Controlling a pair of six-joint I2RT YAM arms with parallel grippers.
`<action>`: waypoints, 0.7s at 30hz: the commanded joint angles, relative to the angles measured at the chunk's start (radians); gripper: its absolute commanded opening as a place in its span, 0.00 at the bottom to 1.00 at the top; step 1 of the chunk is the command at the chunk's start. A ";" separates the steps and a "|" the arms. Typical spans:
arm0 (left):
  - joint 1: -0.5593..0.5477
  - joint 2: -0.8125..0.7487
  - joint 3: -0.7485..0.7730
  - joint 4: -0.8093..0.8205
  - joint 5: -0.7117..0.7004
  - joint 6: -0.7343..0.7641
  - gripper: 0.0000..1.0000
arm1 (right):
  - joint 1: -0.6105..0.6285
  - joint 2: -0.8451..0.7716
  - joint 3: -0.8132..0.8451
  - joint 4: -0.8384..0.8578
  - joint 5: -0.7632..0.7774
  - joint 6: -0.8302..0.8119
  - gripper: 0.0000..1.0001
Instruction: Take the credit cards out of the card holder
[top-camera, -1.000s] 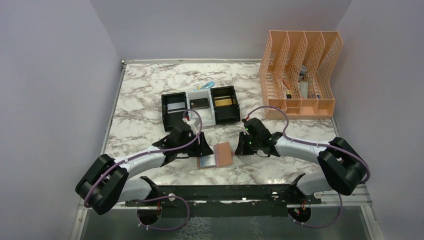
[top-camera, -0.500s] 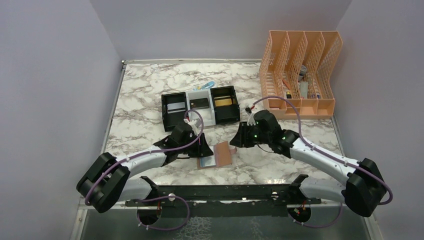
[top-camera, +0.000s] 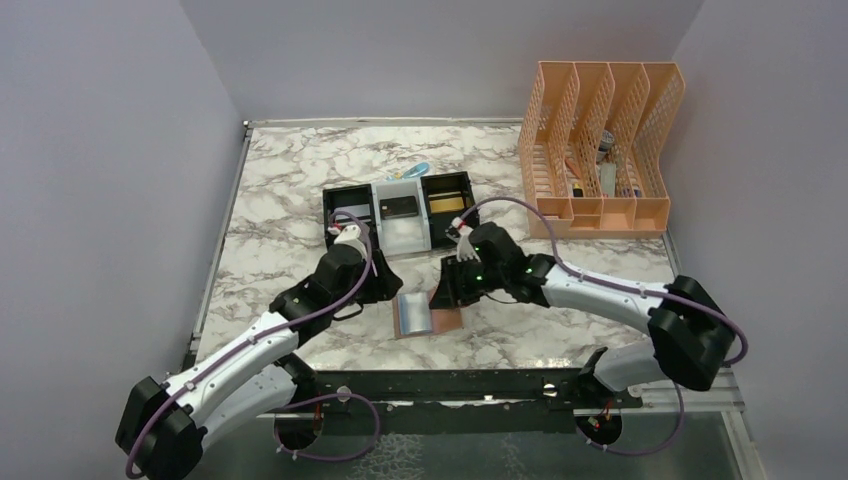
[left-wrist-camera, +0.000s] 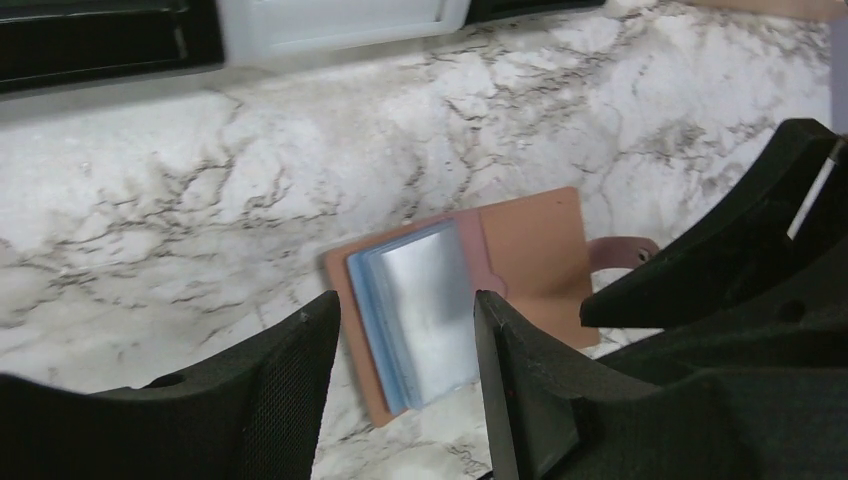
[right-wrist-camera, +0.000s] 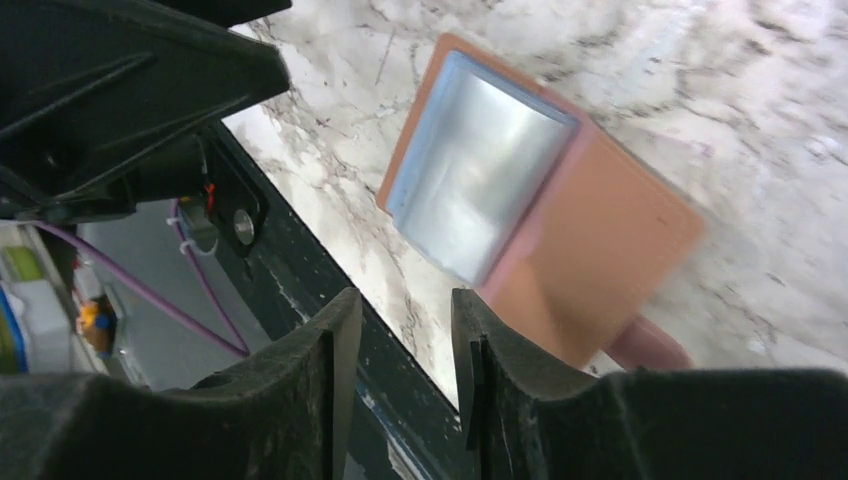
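From above, the card holder (top-camera: 425, 315) lies open on the tabletop (top-camera: 290, 190), near the middle of its near edge, between the left tool (top-camera: 385, 290) and the right tool (top-camera: 450, 292).

The left wrist view shows the left tool half open and empty, with the holder below.

In the right wrist view, the right tool's fingers stand slightly apart and empty, over the holder's shiny pale blue pocket (right-wrist-camera: 480, 190).

My left arm (top-camera: 252, 336) and right arm (top-camera: 600, 291): white links, black joints, looping purple cables (top-camera: 347, 214); green lights (top-camera: 477, 263) on right.
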 joint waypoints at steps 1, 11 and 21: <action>0.006 -0.064 -0.022 -0.126 -0.149 -0.042 0.55 | 0.112 0.103 0.145 -0.110 0.201 -0.055 0.41; 0.006 -0.231 -0.044 -0.189 -0.273 -0.100 0.62 | 0.198 0.286 0.276 -0.189 0.403 -0.010 0.67; 0.006 -0.277 -0.040 -0.214 -0.301 -0.098 0.78 | 0.251 0.451 0.428 -0.306 0.520 0.024 0.70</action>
